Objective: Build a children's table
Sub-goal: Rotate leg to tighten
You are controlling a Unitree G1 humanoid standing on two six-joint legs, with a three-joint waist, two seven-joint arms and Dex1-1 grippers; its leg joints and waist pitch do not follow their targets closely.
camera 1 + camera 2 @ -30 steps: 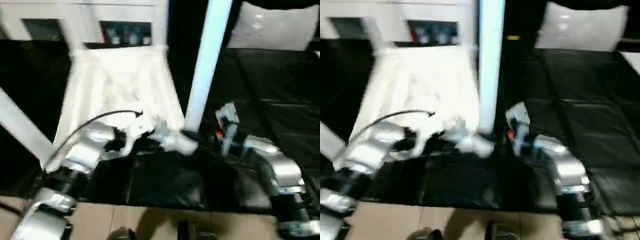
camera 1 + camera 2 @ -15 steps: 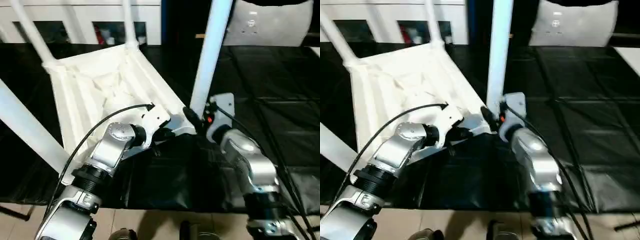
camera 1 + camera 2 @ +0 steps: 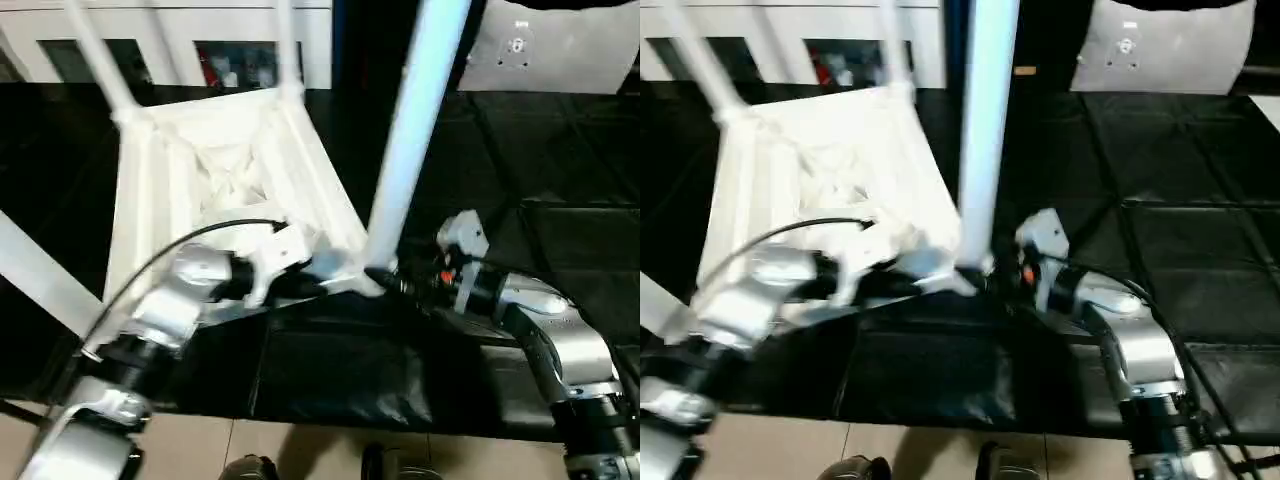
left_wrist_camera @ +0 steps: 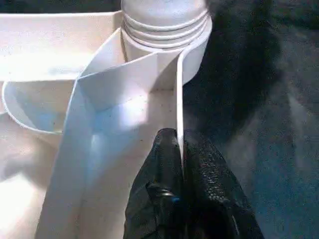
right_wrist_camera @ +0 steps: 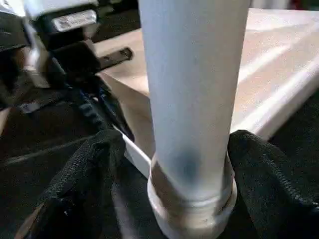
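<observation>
Left eye view: the white children's table (image 3: 225, 190) lies upside down on a black-covered counter (image 3: 560, 180), its X-ribbed underside facing up. Four long tapered legs rise from the round corner sockets — the near-right leg (image 3: 410, 130) stands tallest in frame, one slants off at the near left (image 3: 40, 275), and two thinner-looking ones (image 3: 100, 60) stand at the far corners.

The left gripper (image 3: 318, 284) sits at the tabletop's near edge beside the near-right corner. From the left wrist, its black fingers (image 4: 167, 164) are pressed together on the thin upright rim of the tabletop (image 4: 178, 109), pinching it, with the threaded base of the leg (image 4: 164, 25) seated in the socket just beyond.

The right gripper (image 3: 395, 283) reaches to the base of the near-right leg. From the right wrist, its jaws are spread, one black finger (image 5: 84, 169) on each side of the leg (image 5: 192, 89) just above the collar; whether the pads touch it cannot be told.

Surroundings — white shelving (image 3: 200, 40) behind the counter and a pale grey panel (image 3: 550, 45) at the far right. A black cable (image 3: 170, 260) loops over the left forearm.
</observation>
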